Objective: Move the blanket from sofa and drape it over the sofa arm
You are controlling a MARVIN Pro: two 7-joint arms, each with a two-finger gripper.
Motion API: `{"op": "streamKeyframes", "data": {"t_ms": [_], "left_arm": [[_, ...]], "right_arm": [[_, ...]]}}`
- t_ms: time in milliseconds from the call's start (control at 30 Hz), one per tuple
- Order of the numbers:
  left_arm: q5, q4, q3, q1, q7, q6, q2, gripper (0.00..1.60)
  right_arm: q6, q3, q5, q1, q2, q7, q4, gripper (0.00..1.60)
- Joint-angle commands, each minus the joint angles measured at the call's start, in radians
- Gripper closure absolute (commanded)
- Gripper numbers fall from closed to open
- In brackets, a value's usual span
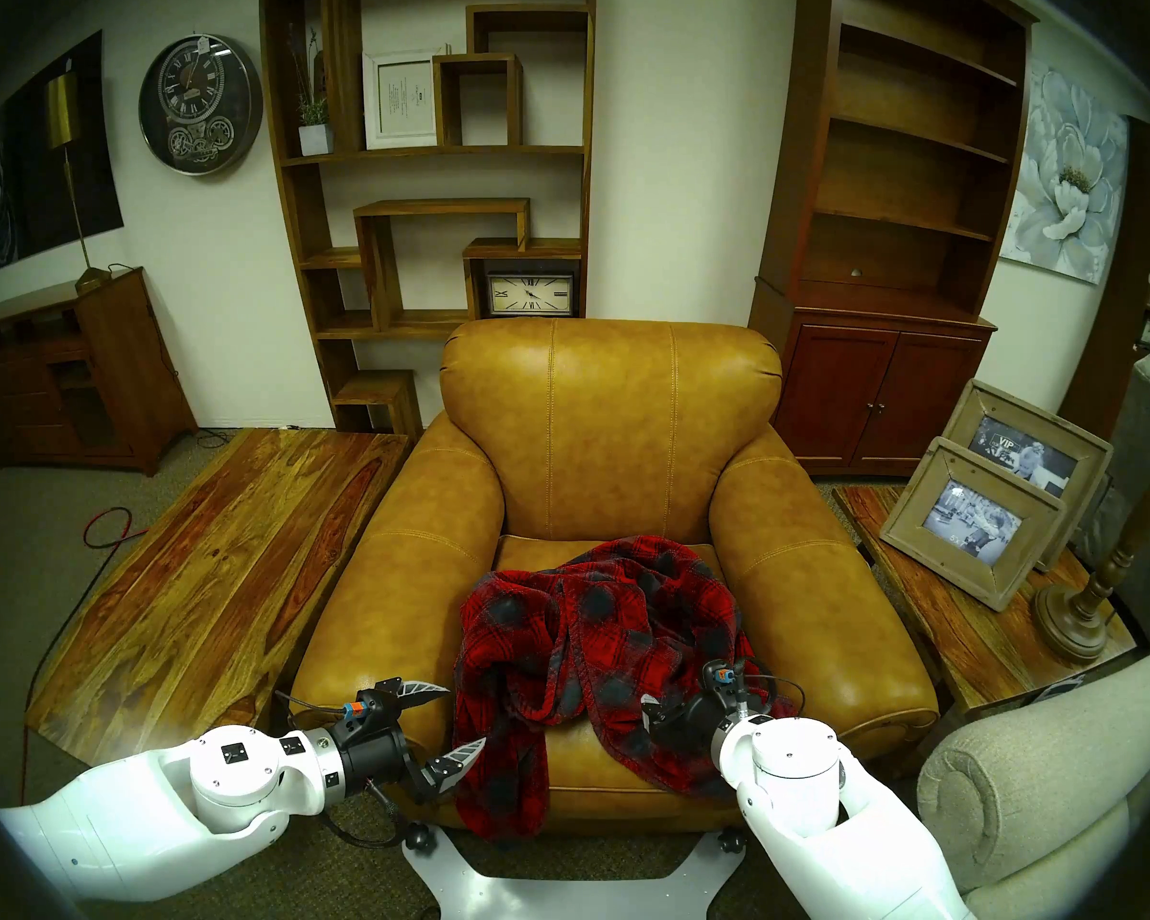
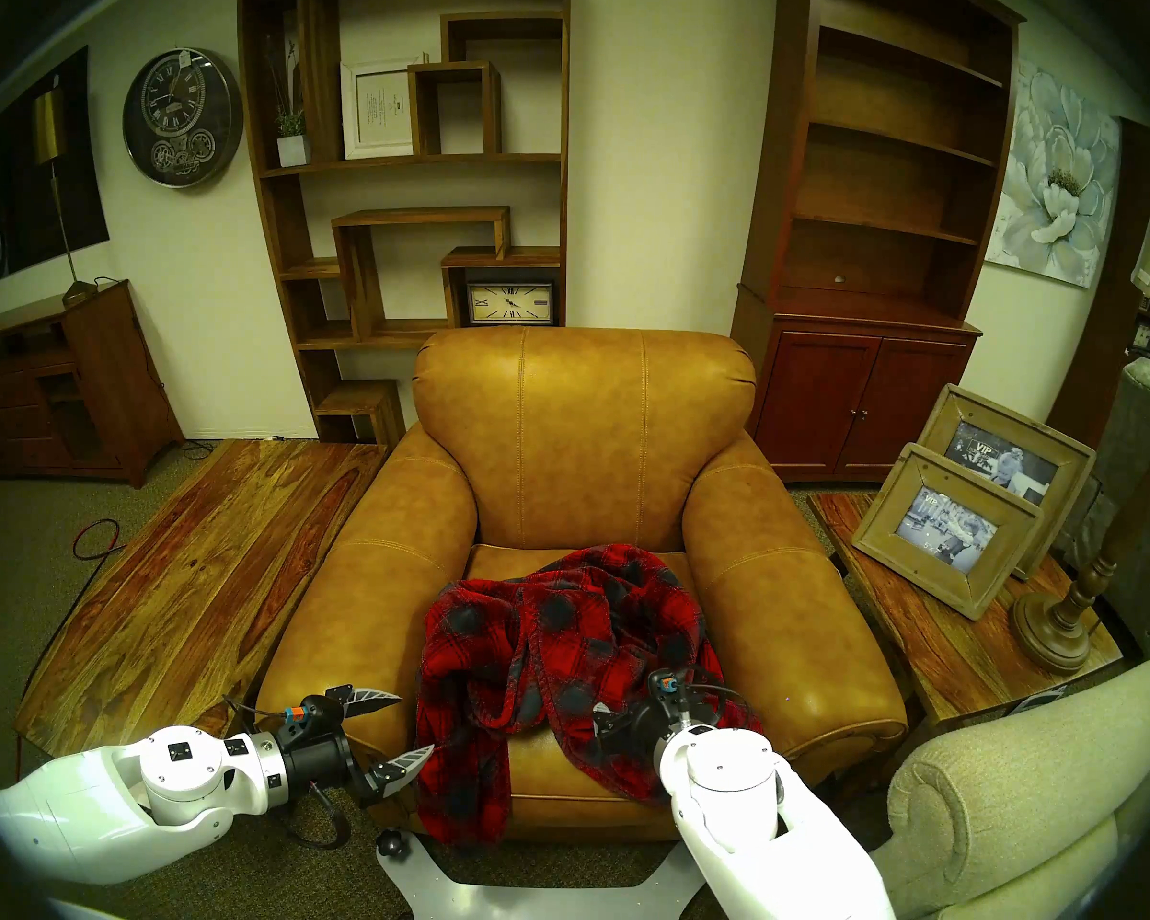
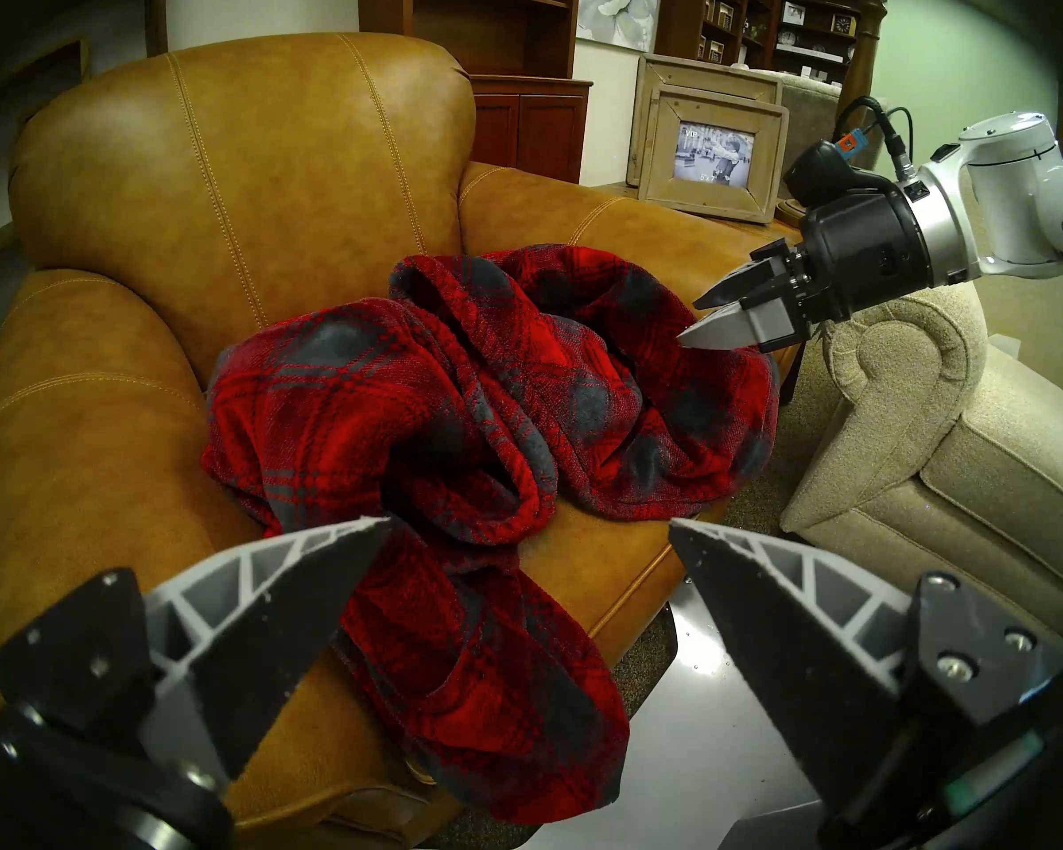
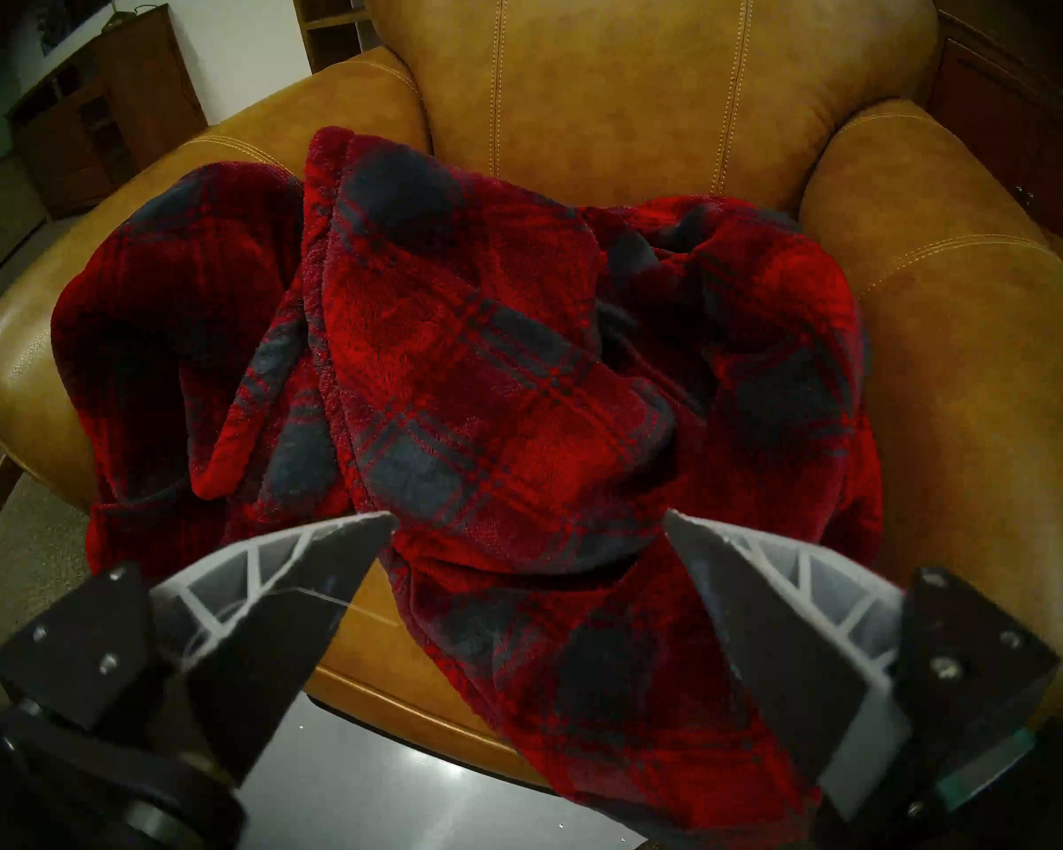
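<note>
The red-and-black plaid blanket (image 1: 599,640) (image 2: 559,646) lies crumpled on the seat of the tan leather sofa (image 1: 612,421), one end hanging over the seat's front edge. The sofa arm (image 1: 818,587) (image 4: 958,339) on the right is bare. My left gripper (image 1: 467,714) (image 3: 529,519) is open and empty, just left of the hanging end at the seat's front left corner. My right gripper (image 4: 530,514) (image 3: 687,322) is open and empty, just above the blanket (image 4: 486,370) at its front right part. In the head views my wrist hides most of it.
A beige fabric seat with a scroll arm (image 1: 1024,766) stands close at the right front. A wooden side table (image 1: 944,606) holds two picture frames (image 1: 977,520) and a lamp base (image 1: 1070,620). A long wooden table (image 1: 214,567) lies left of the sofa. Shelves stand behind.
</note>
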Motion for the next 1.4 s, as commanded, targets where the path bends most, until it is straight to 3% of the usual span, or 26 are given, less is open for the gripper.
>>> {"op": "streamKeyframes", "data": {"t_ms": [0,200,233,267,733,933,967,1000,1033,1100,1367], "left_arm": [[0.0,-0.007,-0.001,-0.003,-0.001,-0.002,-0.002,0.0],[-0.001,-0.006,0.001,-0.004,-0.001,-0.003,-0.001,0.0],[-0.001,-0.006,0.001,-0.004,-0.001,-0.002,-0.001,0.0],[-0.001,-0.006,0.001,-0.004,-0.001,-0.002,-0.001,0.0],[-0.003,-0.003,0.005,-0.008,0.0,-0.002,0.001,0.0],[-0.004,-0.002,0.007,-0.009,0.0,-0.002,0.001,0.0],[-0.004,-0.002,0.007,-0.009,0.0,-0.002,0.001,0.0],[-0.004,-0.002,0.008,-0.01,0.0,-0.002,0.001,0.0],[-0.004,-0.002,0.008,-0.01,0.0,-0.002,0.001,0.0],[-0.005,-0.001,0.009,-0.01,0.0,-0.002,0.001,0.0],[-0.006,0.0,0.011,-0.012,0.0,-0.002,0.002,0.0]], "right_arm": [[-0.005,-0.012,-0.034,0.104,-0.077,0.004,0.043,0.0],[-0.009,-0.028,-0.075,0.158,-0.122,0.01,0.121,0.0],[-0.001,-0.043,-0.077,0.201,-0.126,0.014,0.154,0.0],[-0.014,-0.028,-0.08,0.168,-0.139,0.012,0.139,0.0],[-0.012,-0.039,-0.158,0.316,-0.167,0.052,0.273,0.0],[-0.014,-0.06,-0.189,0.372,-0.194,0.07,0.353,0.0],[-0.006,-0.072,-0.193,0.411,-0.196,0.077,0.386,0.0],[-0.016,-0.07,-0.203,0.388,-0.203,0.076,0.382,0.0],[-0.008,-0.082,-0.205,0.426,-0.205,0.083,0.412,0.0],[-0.017,-0.082,-0.217,0.409,-0.216,0.086,0.416,0.0],[-0.012,-0.131,-0.256,0.501,-0.244,0.111,0.536,0.0]]}}
